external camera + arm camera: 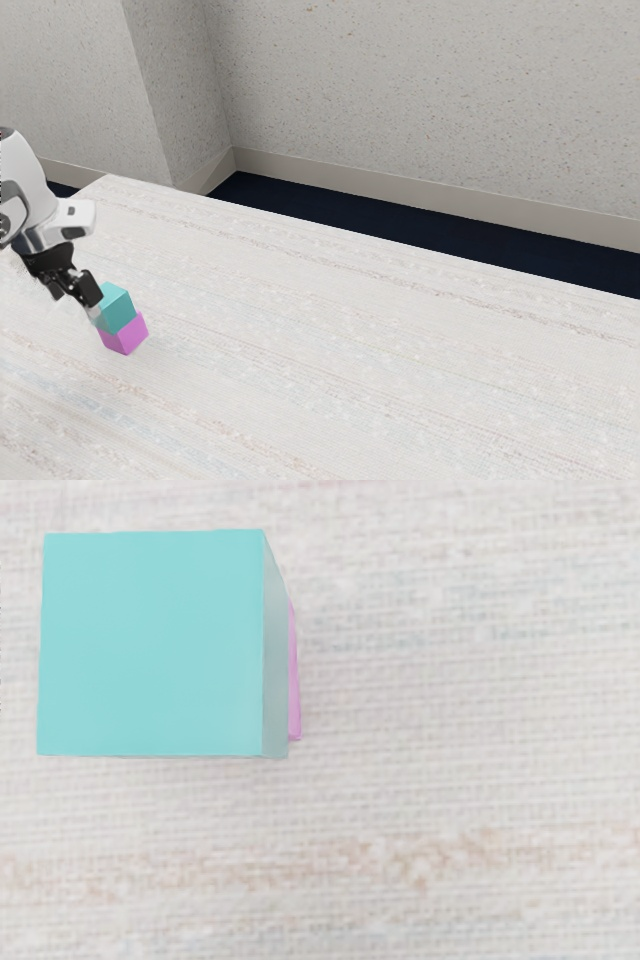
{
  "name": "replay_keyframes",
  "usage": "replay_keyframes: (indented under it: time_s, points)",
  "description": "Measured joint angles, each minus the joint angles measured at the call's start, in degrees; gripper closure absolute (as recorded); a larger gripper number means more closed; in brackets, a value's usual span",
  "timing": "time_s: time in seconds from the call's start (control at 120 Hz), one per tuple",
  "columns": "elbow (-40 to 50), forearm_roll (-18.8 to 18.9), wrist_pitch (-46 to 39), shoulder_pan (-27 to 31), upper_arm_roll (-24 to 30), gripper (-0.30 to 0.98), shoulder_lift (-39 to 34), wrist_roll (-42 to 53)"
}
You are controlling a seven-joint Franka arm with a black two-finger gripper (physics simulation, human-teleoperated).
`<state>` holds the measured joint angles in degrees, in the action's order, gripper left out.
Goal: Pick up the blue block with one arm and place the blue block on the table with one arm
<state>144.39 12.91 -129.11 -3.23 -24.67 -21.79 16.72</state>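
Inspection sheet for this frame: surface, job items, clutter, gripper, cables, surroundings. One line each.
Surface: table pale, with faint streaks and a woven-looking texture.
Job items: blue block, teal in colour, sits on top of the pink block, slightly offset; it is not directly on the table.
Clutter: nothing seen beyond the pink block, which the task does not name.
Gripper: black gripper low, close beside the blue block on the exterior view's left; contact and grip cannot be told.
Cables: nothing seen.
Surroundings: speckled grey walls, pale baseboard, dark blue floor past the table's edge.
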Motion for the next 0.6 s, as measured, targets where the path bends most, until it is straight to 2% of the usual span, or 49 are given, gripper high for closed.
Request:
replay_keyframes:
  time_s: [0.6]
  points:
    - [-9.49,-7.76,-2.39,-0.26,-2.21,0.0,13.38,13.52]
